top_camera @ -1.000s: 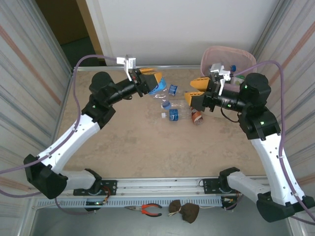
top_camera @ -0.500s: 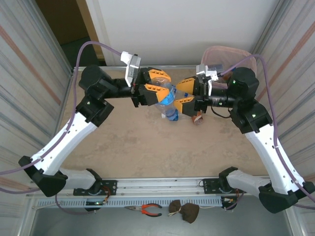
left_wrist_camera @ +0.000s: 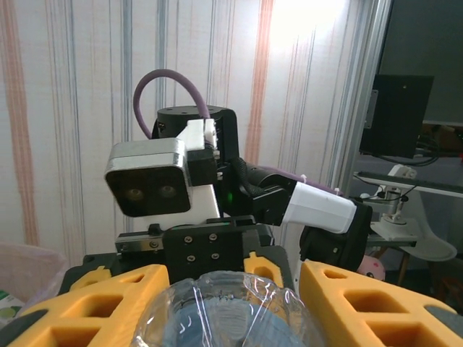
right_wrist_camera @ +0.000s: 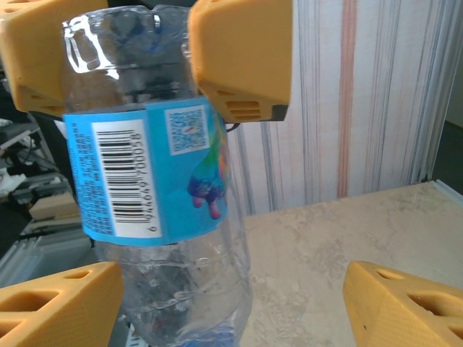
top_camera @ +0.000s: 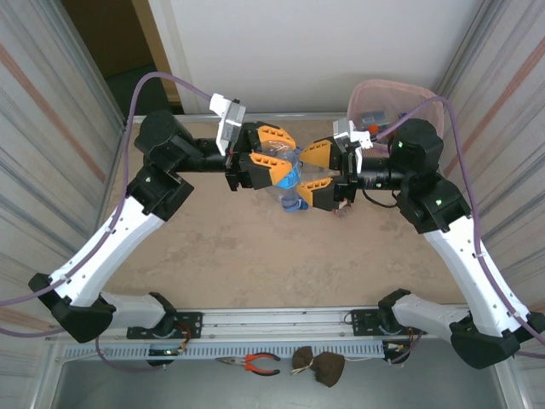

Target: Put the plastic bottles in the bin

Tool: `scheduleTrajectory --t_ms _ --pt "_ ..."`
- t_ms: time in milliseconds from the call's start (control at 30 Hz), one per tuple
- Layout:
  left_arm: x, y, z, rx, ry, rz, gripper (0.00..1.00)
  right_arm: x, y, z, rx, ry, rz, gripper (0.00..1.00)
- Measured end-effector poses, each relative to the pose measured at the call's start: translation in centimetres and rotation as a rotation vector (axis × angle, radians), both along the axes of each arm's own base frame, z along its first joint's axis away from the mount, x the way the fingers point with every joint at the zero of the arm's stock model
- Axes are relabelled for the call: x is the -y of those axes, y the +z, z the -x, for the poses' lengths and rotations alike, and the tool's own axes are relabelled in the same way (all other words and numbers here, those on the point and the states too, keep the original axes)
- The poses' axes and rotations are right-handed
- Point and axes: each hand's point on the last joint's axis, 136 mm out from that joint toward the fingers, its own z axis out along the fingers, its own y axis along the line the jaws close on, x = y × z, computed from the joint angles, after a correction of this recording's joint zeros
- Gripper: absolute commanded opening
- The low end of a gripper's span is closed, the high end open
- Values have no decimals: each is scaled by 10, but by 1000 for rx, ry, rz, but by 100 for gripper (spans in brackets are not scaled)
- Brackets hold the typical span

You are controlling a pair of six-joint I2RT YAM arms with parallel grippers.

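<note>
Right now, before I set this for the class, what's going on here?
The left hand grips a clear bottle with a blue label by one end, up in the air over the table. The right hand faces it, open, with its fingers either side of the bottle's other end. It looks like a handover. The pink bin stands behind the right arm.

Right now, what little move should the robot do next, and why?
Probably close the right end effector on the blue-labelled clear bottle. It stands open around one end, while the left end effector grips the other; the bin is beside the right arm.
</note>
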Motion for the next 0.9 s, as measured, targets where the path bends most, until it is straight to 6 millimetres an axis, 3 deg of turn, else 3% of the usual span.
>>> scheduleTrajectory --t_ms 167,433,667,900 --pt "4 -8 -13 -6 69 -7 31 -2 -4 17 4 58 2 84" --pt "5 -10 -16 -11 83 -11 31 -10 -7 16 14 62 4 84" --pt "5 -9 -18 -12 98 -3 30 -32 -24 5 -26 93 37 79" --pt "6 -12 -25 -25 130 0 31 -35 -31 -4 -27 59 56 66"
